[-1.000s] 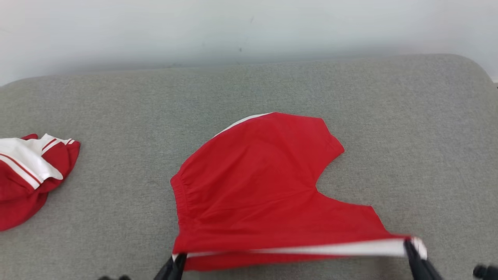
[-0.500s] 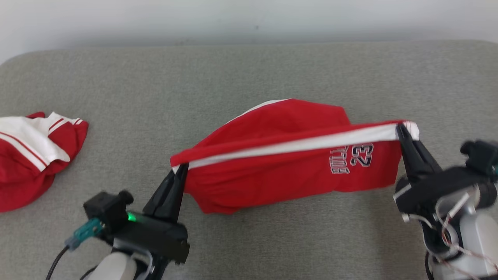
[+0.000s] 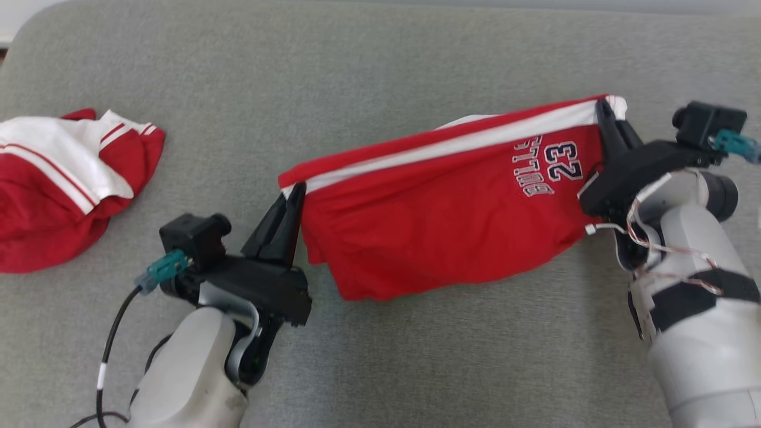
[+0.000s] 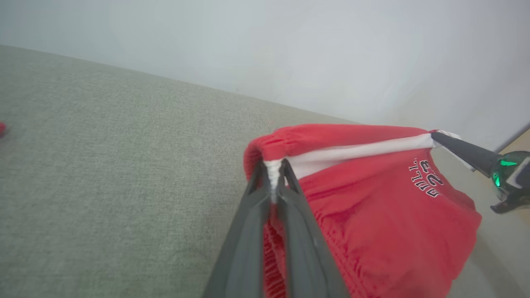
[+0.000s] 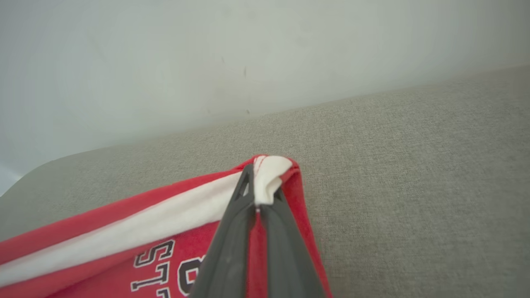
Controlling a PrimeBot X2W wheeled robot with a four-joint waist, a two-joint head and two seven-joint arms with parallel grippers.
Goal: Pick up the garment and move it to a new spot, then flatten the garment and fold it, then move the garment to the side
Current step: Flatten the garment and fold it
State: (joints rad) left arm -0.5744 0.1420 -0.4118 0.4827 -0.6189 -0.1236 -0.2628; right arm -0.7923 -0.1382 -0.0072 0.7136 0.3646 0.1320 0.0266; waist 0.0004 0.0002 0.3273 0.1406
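The garment (image 3: 440, 220) is a pair of red shorts with a white side stripe and a "23" print, folded over along the stripe and hanging between both arms above the grey cushion. My left gripper (image 3: 295, 191) is shut on its waistband end, whose white seam shows pinched between the fingers in the left wrist view (image 4: 273, 182). At the far right my right gripper (image 3: 603, 110) is shut on the hem corner, seen close in the right wrist view (image 5: 261, 194). The lower fold droops toward the cushion.
A second red and white garment (image 3: 65, 178) lies crumpled at the left edge. The grey fabric cushion (image 3: 380, 59) spreads all round, with its rounded back left corner (image 3: 24, 35) near a pale wall (image 5: 207, 49).
Both grippers have lifted the striped edge and carried it away from me over the rest of the shorts, turning the printed side up. The head camera has tilted down.
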